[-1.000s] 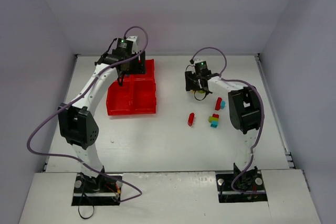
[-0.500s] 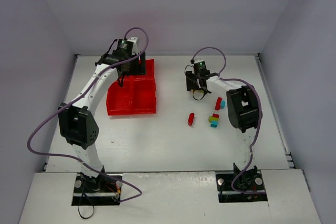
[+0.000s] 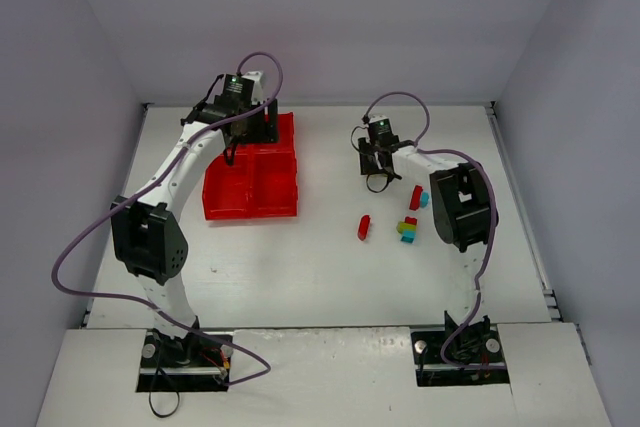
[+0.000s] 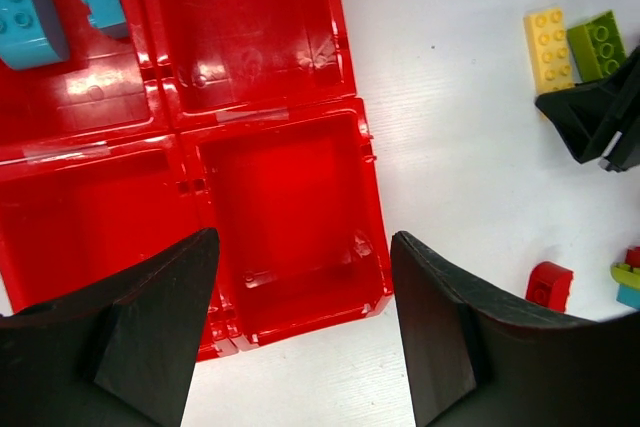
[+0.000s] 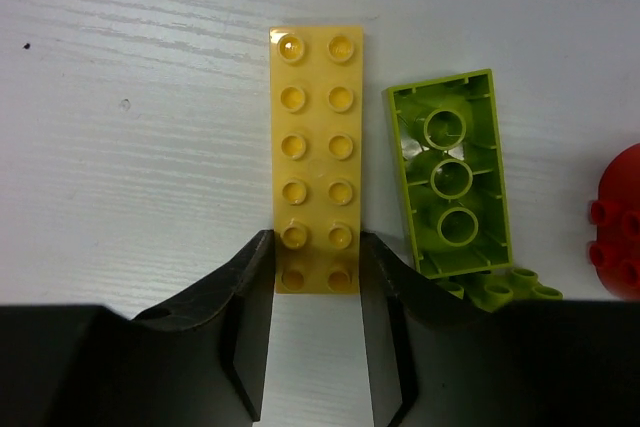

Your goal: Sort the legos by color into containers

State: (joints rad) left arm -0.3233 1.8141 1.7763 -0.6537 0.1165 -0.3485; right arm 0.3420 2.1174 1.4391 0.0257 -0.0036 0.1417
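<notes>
Yellow lego sits pinched in the right gripper, green lego just beside; left gripper hangs spread above tray.

A broad strip of bare counter is lying open between the tray and the right gripper, giving either arm room to cross. Around that gripper the room is tight. Its jaws are pinching a yellow plate, and a green brick is lying just beside the plate, crowding the right finger. Left of the plate the counter is showing bare. Nearer, a red brick, a clump and a red-and-blue pair are blocking the lane beside the right arm. The left gripper is hanging open-jawed over the tray, whose walls are fencing four wells. Two blue bricks are taking up the far-left one.
</notes>
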